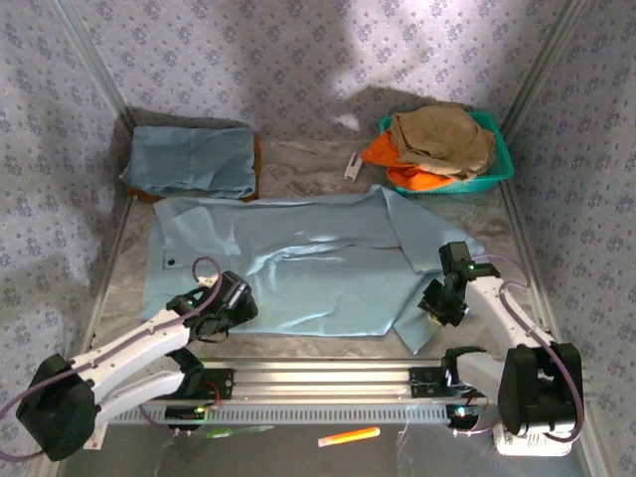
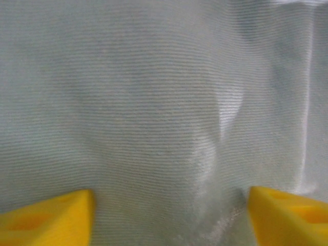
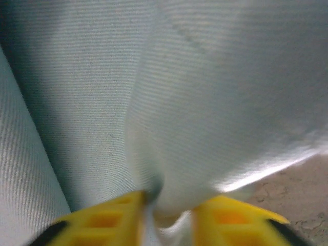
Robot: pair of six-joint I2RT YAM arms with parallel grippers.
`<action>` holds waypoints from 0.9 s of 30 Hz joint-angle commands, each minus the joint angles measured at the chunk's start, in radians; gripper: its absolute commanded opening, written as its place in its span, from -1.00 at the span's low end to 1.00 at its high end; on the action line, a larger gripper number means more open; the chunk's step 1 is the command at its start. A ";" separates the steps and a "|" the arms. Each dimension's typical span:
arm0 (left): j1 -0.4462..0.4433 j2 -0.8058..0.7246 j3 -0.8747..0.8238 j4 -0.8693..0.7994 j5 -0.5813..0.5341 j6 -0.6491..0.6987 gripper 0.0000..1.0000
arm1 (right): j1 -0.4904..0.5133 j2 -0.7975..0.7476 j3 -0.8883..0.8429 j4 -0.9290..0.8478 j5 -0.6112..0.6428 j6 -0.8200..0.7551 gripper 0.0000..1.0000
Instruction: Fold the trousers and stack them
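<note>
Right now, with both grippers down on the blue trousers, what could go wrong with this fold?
The left gripper stands open on the flat trousers, with barely a wrinkle between its fingers, so closing might miss the cloth. The right gripper pinches just a narrow tuck near the cloth's edge, which could slip out when lifted. If one side holds alone, the fold would likely skew.

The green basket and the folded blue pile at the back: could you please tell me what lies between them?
In the top view, bare marbled table, with one small white object lying nearer the basket than the pile.
</note>
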 commanded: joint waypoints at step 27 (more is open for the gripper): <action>0.448 -0.302 0.234 -0.246 0.077 0.232 -1.00 | -0.381 -0.176 0.425 -0.159 0.139 -0.200 -1.00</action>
